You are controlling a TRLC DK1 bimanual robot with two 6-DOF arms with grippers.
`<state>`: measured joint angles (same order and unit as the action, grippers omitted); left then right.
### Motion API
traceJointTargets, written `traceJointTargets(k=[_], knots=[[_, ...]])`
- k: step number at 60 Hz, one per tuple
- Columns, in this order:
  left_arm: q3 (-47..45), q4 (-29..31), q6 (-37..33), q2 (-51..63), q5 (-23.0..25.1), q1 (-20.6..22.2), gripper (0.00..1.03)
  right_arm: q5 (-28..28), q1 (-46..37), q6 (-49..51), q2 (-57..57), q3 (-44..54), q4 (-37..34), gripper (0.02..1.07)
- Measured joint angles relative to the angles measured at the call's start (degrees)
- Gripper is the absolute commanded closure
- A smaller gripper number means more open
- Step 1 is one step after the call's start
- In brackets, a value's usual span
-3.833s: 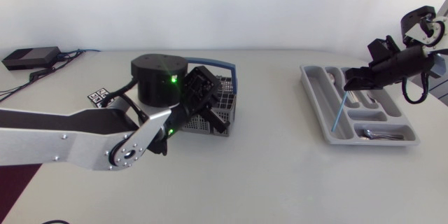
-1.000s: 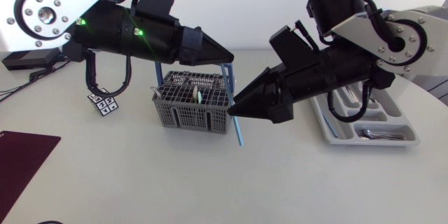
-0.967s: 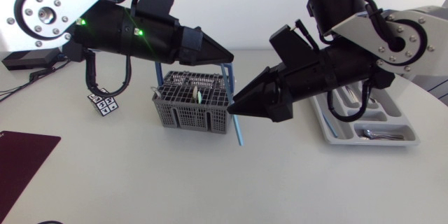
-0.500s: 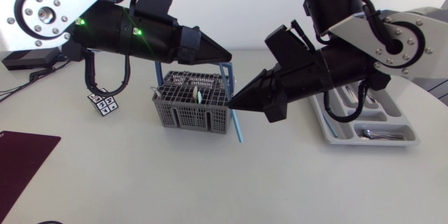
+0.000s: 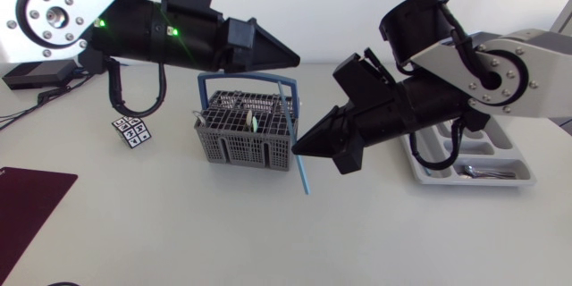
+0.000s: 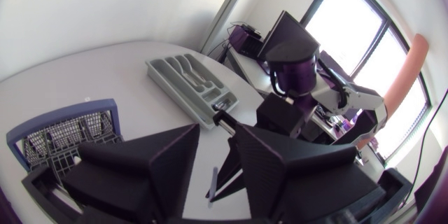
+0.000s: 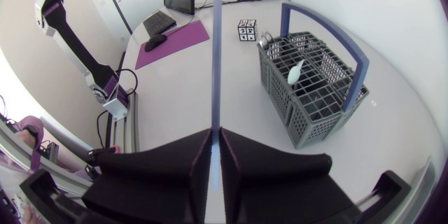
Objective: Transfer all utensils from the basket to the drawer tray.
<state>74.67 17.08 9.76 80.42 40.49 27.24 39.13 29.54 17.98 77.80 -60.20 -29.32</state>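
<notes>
My right gripper pinched a thin blue utensil just beside the mid-table basket, well apart from the drawer tray at the table's right edge. My left gripper hung spread above the basket.

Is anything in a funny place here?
Yes. The right gripper is shut on a thin blue stick hanging beside the basket, well apart from the drawer tray where utensils belong.

Grey slotted plastic basket: top crossed by its blue hoop handle, left gripper overhead. Right gripper, clamped on a thin blue stick, stands at the basket's right corner. White table in front appears passable.
</notes>
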Motion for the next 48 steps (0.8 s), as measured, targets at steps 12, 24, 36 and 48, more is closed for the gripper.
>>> traceJointTargets(k=[12, 24, 36, 48], knots=[[1.0, -7.5, 4.5, -0.8, 0.0, -5.3, 0.38, -0.8, -1.0, 0.3, 0.0, 3.3, -0.2, 0.95], [2.8, -10.1, 7.2, -2.4, 0.0, -12.7, 0.35, -0.9, -8.8, 2.3, -0.4, 5.1, -1.8, 0.95], [2.8, -6.4, 2.3, -3.9, -3.0, -15.1, 0.35, -1.0, -23.2, 5.1, -0.2, 5.0, -2.2, 0.95], [-1.6, -3.3, -7.5, -6.2, -8.0, -16.5, 0.35, -3.1, -34.9, 6.1, 4.8, 2.6, -2.3, 0.95]])
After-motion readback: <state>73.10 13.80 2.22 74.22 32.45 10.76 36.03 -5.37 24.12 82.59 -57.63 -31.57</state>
